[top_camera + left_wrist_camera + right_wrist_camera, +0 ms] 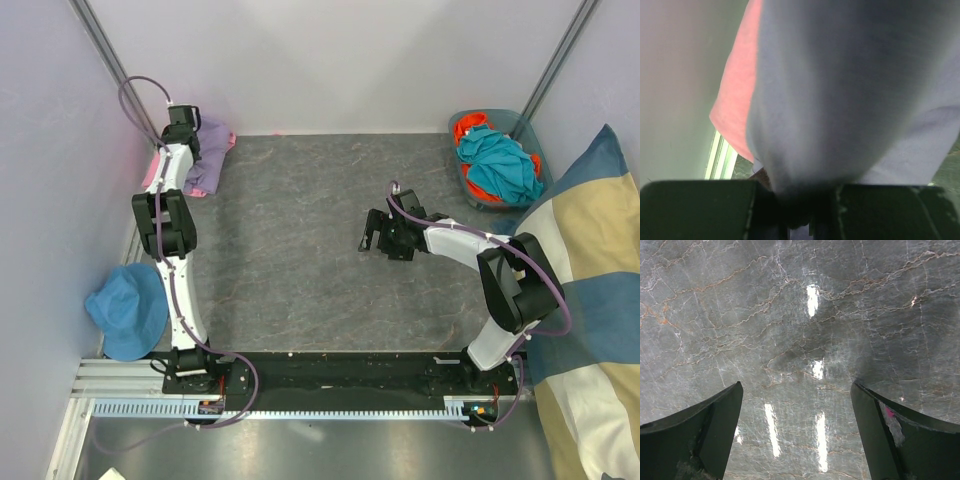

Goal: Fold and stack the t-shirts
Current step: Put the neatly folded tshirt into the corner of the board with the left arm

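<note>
The lavender t-shirt [210,160] lies bunched at the table's far left corner, with the pink t-shirt [151,172] showing beneath it at the wall. My left gripper [185,130] is down in that bunch. In the left wrist view the lavender cloth [840,100] fills the frame and runs down between my jaws, which are closed on it; the pink shirt [737,95] hangs beside it. My right gripper [372,233] is open and empty over bare table at centre right; its wrist view shows only marbled grey surface [800,340] between wide-apart fingers.
A teal basket [470,190] holding teal and orange cloth stands at the far right. A big blue, cream and tan striped cushion [590,300] leans along the right edge. A blue bucket hat [128,308] lies off the table's left side.
</note>
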Controlling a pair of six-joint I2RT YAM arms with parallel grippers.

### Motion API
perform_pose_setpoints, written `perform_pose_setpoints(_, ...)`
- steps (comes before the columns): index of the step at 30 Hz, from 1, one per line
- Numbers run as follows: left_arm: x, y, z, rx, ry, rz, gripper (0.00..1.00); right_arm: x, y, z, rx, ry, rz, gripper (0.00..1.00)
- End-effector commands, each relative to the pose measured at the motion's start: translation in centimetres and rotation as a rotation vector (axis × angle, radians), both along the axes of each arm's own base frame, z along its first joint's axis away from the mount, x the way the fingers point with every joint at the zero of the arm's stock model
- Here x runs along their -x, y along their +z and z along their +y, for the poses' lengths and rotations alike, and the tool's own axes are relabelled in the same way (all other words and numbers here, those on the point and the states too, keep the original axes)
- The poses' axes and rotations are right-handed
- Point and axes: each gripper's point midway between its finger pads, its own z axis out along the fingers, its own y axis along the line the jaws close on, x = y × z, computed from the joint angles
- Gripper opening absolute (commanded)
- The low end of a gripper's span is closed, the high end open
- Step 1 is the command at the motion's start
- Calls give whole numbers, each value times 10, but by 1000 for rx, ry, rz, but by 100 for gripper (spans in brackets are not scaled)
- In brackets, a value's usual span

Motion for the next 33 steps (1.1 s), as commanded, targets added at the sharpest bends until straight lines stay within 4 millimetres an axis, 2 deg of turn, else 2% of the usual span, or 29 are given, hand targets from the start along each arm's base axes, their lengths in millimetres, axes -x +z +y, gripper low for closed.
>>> perform_pose_setpoints(1, -6, 43, 9, 77, 70, -148, 2, -8, 4, 6, -12, 3, -15, 98)
perform_pose_setpoints(10, -15, 48, 19, 52, 58, -180, 2, -7, -2, 5, -4, 3, -2, 98)
perform_pose_setpoints(19, -9, 61, 28, -7, 88, -201, 2, -6, -6, 6, -10, 4, 8, 98)
perform_pose_setpoints(23, -5, 67, 26, 12, 125, -231, 10, -4, -8, 6, -15, 5, 12, 98)
perform_pose_setpoints(24, -5, 71, 26, 9, 134, -248, 34, -3, -8, 7, -18, 8, 12, 98)
perform_pose_setpoints(25, 0, 65, 24, 11, 142, -237, 53, -3, -8, 7, -20, 6, 13, 98)
perform_pose_setpoints(26, 2, 74, 24, 14, 151, -264, 67, -2, -9, 8, -22, 9, 16, 98)
perform_pose_setpoints(27, 1, 84, 23, 8, 161, -307, 93, -1, -10, 7, -22, 10, 17, 98)
perform_pose_setpoints(28, 8, 74, 22, 9, 170, -290, 100, -1, -9, 7, -24, 10, 15, 98)
perform_pose_setpoints(29, 11, 85, 21, 13, 179, -323, 100, 0, -9, 7, -24, 10, 17, 98)
perform_pose_setpoints(31, 18, 82, 20, 5, 209, -331, 100, 1, -9, 8, -30, 16, 14, 98)
perform_pose_setpoints(32, 24, 92, 22, -2, 240, -354, 100, 1, -9, 8, -30, 18, 12, 98)
perform_pose_setpoints(33, 27, 93, 20, -8, 252, -356, 100, 2, -8, 8, -33, 21, 12, 98)
